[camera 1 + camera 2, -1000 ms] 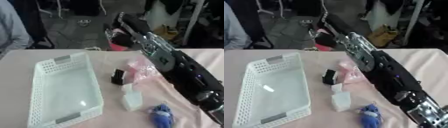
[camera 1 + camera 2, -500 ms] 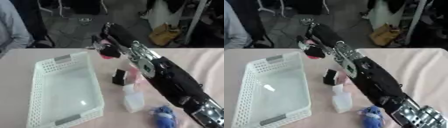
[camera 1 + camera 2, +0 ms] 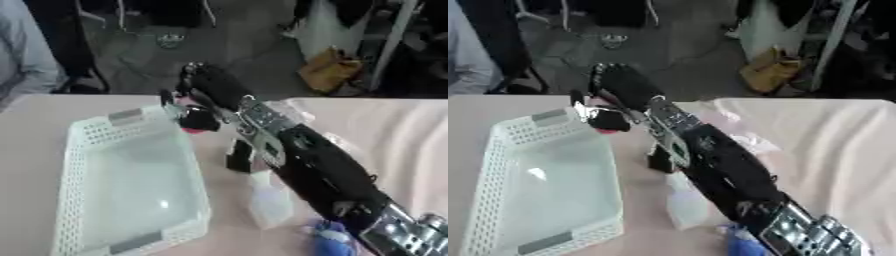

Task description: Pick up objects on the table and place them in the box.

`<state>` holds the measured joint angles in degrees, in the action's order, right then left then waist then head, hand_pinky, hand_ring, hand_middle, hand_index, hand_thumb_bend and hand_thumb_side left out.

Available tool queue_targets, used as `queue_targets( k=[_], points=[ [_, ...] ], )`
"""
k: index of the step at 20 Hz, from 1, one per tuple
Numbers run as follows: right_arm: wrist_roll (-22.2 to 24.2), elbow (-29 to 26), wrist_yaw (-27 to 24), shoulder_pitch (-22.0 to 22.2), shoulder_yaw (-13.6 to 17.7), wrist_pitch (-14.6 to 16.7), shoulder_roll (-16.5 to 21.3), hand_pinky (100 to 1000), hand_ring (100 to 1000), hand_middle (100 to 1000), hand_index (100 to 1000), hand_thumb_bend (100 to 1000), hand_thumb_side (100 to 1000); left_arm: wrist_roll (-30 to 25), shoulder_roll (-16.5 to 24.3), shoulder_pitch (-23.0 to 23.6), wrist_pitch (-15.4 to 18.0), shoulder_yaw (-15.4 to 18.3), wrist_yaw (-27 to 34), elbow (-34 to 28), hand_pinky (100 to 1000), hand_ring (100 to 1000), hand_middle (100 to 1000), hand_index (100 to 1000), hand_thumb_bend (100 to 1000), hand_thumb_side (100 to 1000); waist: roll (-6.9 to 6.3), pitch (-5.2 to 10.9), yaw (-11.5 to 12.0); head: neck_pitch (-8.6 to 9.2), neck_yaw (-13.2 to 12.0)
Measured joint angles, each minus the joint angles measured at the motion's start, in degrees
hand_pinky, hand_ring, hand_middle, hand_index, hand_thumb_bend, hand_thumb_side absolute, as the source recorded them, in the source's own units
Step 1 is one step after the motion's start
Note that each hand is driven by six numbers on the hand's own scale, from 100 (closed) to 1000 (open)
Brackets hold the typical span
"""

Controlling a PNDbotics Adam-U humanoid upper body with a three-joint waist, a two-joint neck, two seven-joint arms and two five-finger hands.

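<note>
My right hand [image 3: 203, 87] reaches across the table to the far right rim of the white mesh basket [image 3: 80, 165]. Its fingers are curled round a small pinkish-red object [image 3: 198, 120] held just above that rim. A small black block [image 3: 237, 156] stands upright on the table right of the basket. A clear white block [image 3: 267, 202] lies nearer the front, and a blue toy [image 3: 329, 240] sits at the bottom edge. The pink wrapper [image 3: 741, 125] is mostly hidden behind my forearm. The basket holds nothing. My left hand shows in no view.
A pink cloth covers the table [image 3: 394, 135]. My right forearm [image 3: 324, 175] runs diagonally over the table's middle. A person in grey [image 3: 22, 55] sits at the far left edge. Chairs and a brown bag [image 3: 328, 70] stand on the floor beyond.
My right hand has swung left from the table's right side to the basket's rim, carrying the pinkish-red object. The camera has also shifted.
</note>
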<state>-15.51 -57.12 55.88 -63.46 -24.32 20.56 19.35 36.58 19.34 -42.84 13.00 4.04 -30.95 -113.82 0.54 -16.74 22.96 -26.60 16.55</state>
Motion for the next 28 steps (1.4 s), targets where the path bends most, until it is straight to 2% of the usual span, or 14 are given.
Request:
queue_targets(
  k=[1,2,8,14,25,26,27,28],
  points=[
    [-0.4,0.4,0.6,0.0,0.1,0.4,-0.1,100,100,100,100,100,777,0.0,-0.2,-0.2,0.1,0.0,0.0,0.0,831,959,863,904,100,920,0.16,-0.21,0.5,0.14,0.4],
    [-0.7,0.8,1.2,0.0,0.3,0.7,-0.3,100,100,100,100,100,807,0.0,-0.2,-0.2,0.2,0.0,0.0,0.0,831,959,863,904,100,920,0.3,-0.3,0.7,0.19,0.6],
    [-2.4,2.5,4.1,0.0,1.0,2.8,-0.7,100,100,100,100,100,812,0.2,-0.6,-1.2,0.6,0.0,0.1,0.0,831,959,863,904,100,920,0.94,-1.31,2.5,1.34,2.2],
    [-3.1,2.9,5.7,0.0,0.9,5.4,-2.0,100,100,100,100,100,831,0.3,-0.7,-1.3,0.8,0.0,0.1,0.0,831,959,863,904,100,920,1.4,-1.49,3.0,2.02,3.5],
    [-5.2,-0.5,10.5,0.0,-2.3,11.2,-3.0,100,100,100,100,100,930,0.4,-0.6,-1.7,1.1,0.0,0.1,0.0,832,959,863,904,100,922,2.65,-1.5,3.0,2.02,4.4],
    [-5.3,-1.2,11.1,0.0,-2.7,11.4,-3.0,100,244,206,272,100,993,0.4,-0.6,-1.7,1.1,0.0,0.0,0.0,832,959,863,904,100,923,2.65,-1.5,2.9,2.0,4.4],
    [-5.4,-1.7,11.6,-0.1,-3.0,11.4,-3.0,100,244,206,272,100,993,0.4,-0.6,-1.7,1.1,0.0,0.0,0.0,832,959,863,904,100,923,2.65,-1.5,2.9,1.93,4.4],
    [-5.2,-2.1,12.1,-0.1,-3.3,11.5,-2.9,438,525,514,524,100,1000,0.4,-0.6,-1.7,1.1,0.0,0.0,0.0,831,959,863,904,100,923,2.65,-1.5,2.9,1.76,4.4]
  ],
)
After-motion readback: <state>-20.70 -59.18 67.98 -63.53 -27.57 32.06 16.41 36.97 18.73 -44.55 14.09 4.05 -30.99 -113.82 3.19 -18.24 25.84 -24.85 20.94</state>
